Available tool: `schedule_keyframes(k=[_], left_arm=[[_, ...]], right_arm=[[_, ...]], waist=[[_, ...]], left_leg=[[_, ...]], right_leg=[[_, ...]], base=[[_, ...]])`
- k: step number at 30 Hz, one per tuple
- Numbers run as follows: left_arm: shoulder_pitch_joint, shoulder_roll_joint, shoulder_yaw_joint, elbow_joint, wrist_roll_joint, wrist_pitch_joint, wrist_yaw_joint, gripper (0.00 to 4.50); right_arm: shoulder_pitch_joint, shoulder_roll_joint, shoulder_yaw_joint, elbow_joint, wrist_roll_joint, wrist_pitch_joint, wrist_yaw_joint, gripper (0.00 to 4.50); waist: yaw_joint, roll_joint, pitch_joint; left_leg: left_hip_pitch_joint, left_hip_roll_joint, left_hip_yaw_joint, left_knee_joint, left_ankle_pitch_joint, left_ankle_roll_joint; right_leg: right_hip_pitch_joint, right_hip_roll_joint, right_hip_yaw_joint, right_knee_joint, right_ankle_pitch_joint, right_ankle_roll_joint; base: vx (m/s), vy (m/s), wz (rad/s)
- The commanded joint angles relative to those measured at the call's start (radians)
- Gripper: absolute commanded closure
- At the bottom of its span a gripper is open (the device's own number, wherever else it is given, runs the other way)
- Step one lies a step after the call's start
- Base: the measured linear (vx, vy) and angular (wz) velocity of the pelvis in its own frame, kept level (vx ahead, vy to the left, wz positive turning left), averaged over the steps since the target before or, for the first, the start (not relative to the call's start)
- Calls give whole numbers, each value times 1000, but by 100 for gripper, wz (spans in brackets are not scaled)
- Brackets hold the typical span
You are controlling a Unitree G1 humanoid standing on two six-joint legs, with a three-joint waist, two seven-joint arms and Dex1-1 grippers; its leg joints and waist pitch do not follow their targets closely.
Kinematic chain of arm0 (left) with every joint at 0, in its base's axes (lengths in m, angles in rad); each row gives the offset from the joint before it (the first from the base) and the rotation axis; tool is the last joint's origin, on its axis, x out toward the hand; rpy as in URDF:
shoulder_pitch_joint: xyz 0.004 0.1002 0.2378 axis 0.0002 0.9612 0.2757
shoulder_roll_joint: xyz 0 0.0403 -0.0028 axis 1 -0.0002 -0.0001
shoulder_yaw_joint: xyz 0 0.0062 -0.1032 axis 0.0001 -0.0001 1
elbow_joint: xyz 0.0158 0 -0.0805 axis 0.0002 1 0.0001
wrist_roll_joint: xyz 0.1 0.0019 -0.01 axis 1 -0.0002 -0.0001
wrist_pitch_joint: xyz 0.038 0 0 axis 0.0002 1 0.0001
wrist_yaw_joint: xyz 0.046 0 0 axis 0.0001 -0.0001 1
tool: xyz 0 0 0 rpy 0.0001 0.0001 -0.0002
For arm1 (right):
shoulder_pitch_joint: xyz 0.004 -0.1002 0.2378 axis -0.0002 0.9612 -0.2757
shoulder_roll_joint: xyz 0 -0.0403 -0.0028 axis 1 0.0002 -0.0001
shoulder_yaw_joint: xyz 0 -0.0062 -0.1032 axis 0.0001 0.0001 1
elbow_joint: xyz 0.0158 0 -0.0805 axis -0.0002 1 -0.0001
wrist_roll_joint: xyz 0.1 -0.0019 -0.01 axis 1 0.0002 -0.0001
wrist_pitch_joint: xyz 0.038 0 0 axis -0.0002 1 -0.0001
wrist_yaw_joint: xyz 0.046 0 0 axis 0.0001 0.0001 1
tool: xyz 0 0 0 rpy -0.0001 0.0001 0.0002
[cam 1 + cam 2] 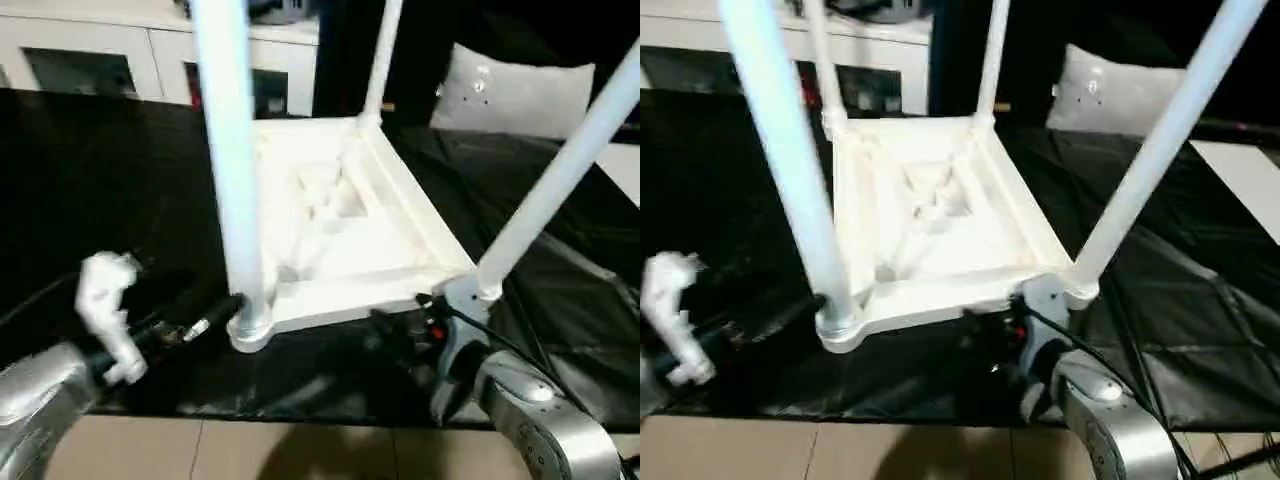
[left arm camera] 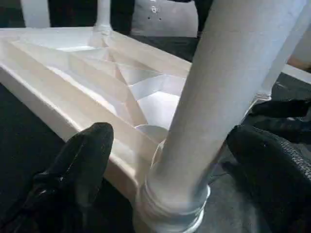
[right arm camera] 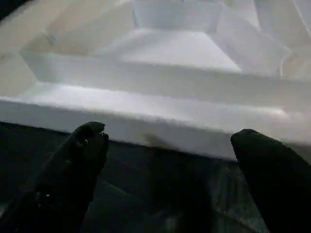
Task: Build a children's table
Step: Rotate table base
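- The left gripper [image 2: 165, 160] is seen in its wrist view spread wide, one black finger [image 2: 80, 160] on each side of the near-left leg [image 1: 232, 170]; contact between the fingers and that leg cannot be judged from these views.
- In the left eye view the left arm, with a white bracket [image 1: 108, 305] on it, lies at about 8 o'clock of the tabletop, and its tip reaches to the rounded corner socket [image 1: 250, 328] at the foot of the near-left leg.
- The children's table [image 1: 340, 225] is found upside down on a black sheet [image 1: 90, 190], its ribbed hollow underside facing up.
- Four white legs are seen standing up from the corners: the near-left leg, a far-left leg [image 1: 818, 60], a far-right leg [image 1: 383, 55] and a near-right leg [image 1: 560, 180] that leans toward 2 o'clock in the picture.
- The right gripper [image 3: 170, 145] is seen in its wrist view with its fingers held far apart and nothing between them, pointed at the near short rim [image 3: 146, 121] of the tabletop from just beside it.
- In the head views the right arm's silver forearm [image 1: 1110, 430] is placed at about 5 o'clock of the table, just below the near-right corner.
- A white cabinet with glass doors [image 1: 90, 55] stands at 11 o'clock behind the sheet, and a pale cushion [image 1: 515, 90] lies at 2 o'clock.
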Motion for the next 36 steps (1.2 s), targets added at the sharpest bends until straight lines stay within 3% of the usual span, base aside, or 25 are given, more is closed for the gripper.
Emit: schedule_keyframes(k=[1, 4, 5, 6, 7, 8, 9, 10, 14, 18, 20, 22, 27, 29, 31, 32, 34, 36], left_arm=[[-45, -14, -52, 47, 50, -17, 10, 11], [-103, -38, -97, 103, 95, -47, 6, 11], [-141, -65, -124, 136, 103, -61, 2, 11], [-164, -79, -142, 153, 110, -67, -1, 11], [-178, -88, -154, 164, 116, -71, -2, 11], [-216, -100, -194, 195, 139, -85, -15, 11], [-228, -105, -208, 204, 141, -80, -22, 11], [-269, -125, -247, 246, 154, -84, -37, 11], [-325, -154, -269, 322, 174, -79, -23, 11], [-407, -182, -283, 450, 214, -136, -40, 11], [-408, -177, -297, 427, 191, -146, -97, 11], [-391, -162, -313, 364, 135, -116, -179, 11], [-336, -120, -364, 217, 38, -20, -285, 11], [-317, -125, -402, 151, 11, 7, -296, 11], [-314, -144, -411, 132, 3, 14, -285, 11], [-312, -162, -416, 124, 0, 14, -274, 11], [-311, -182, -424, 123, 10, 9, -257, 11], [-323, -212, -434, 118, -3, 26, -242, 11]], right_arm=[[-16, 1, -27, 38, -20, -3, -23, 0], [-41, 16, -63, 88, -28, 1, -66, 0], [-60, 15, -81, 131, -33, 18, -86, 0], [-67, 3, -82, 148, -42, 20, -88, 0], [-71, -5, -81, 158, -49, 21, -88, 0], [-84, -6, -94, 179, -41, 21, -84, 0], [-90, -7, -95, 190, -42, 14, -84, 0], [-114, -7, -97, 222, -47, -6, -83, 0], [-147, -9, -105, 251, -50, -19, -82, 0], [-180, -17, -111, 281, -51, -40, -59, 0], [-186, -20, -114, 309, -57, -50, -58, 0], [-199, -25, -118, 359, -60, -59, -52, 0], [-208, -38, -139, 413, -65, -71, -58, 0], [-199, -56, -157, 420, -68, -82, -59, 0], [-189, -65, -167, 419, -64, -83, -55, 0], [-181, -71, -173, 422, -63, -88, -51, 0], [-177, -71, -176, 436, -66, -102, -46, 0], [-201, -68, -162, 465, -69, -130, -21, 0]], waist=[[3, 32, -33], [8, 24, -32], [10, 22, -33], [9, 4, -34], [17, 17, -35], [18, 8, -35], [20, 12, -36], [19, 6, -40], [17, 12, -44], [14, 5, -46], [17, 2, -46], [17, 6, -48], [14, 0, -48], [13, -3, -47], [7, -19, -47], [8, -21, -45], [7, -16, -43], [2, -18, -42]], left_leg=[[-17, 89, -24, -101, -57, -8], [-13, 90, -19, -103, -80, -3], [-18, 90, -19, -104, -68, -1], [-18, 90, -14, -104, -61, 1], [-16, 90, -13, -102, -50, -2], [-22, 92, -10, -103, -39, 1], [-21, 92, -9, -103, -34, 0], [-18, 95, -5, -101, -20, -2], [-23, 95, -3, -96, 19, -4], [-19, 90, 2, -94, 25, 11], [-21, 98, 1, -97, 22, 8], [-20, 102, 0, -98, 23, 2], [-24, 100, 6, -96, 45, 10], [-27, 101, 7, -96, 52, 17], [-28, 101, 12, -95, 53, 23], [-27, 99, 12, -95, 49, 29], [-25, 101, 15, -95, 29, 28], [-27, 101, 14, -96, 11, 27]], right_leg=[[47, -112, 61, -64, -177, -181], [42, -112, 63, -72, -239, -174], [47, -115, 64, -72, -251, -173], [47, -114, 63, -75, -266, -167], [44, -116, 63, -73, -270, -165], [48, -116, 63, -72, -264, -158], [47, -115, 62, -72, -263, -153], [44, -116, 60, -69, -243, -153], [49, -118, 59, -65, -184, -166], [49, -112, 57, -72, -177, -173], [51, -120, 58, -69, -189, -179], [48, -122, 56, -64, -176, -195], [50, -119, 56, -57, -123, -223], [54, -119, 55, -57, -125, -221], [54, -117, 55, -60, -137, -219], [53, -116, 55, -62, -155, -214], [50, -118, 56, -68, -191, -212], [51, -116, 55, -72, -214, -203]], base=[[0, 0, 0], [0, 0, 0], [0, 0, 0], [0, 0, 0], [0, 0, 0], [0, 0, 0], [0, 0, 0], [0, 0, 0], [0, 0, 0], [0, 0, 0], [0, 0, 0], [0, 0, 0], [0, 0, 0], [0, 0, 0], [0, 0, 0], [0, 0, 0], [0, 0, 0], [0, 0, 0]])
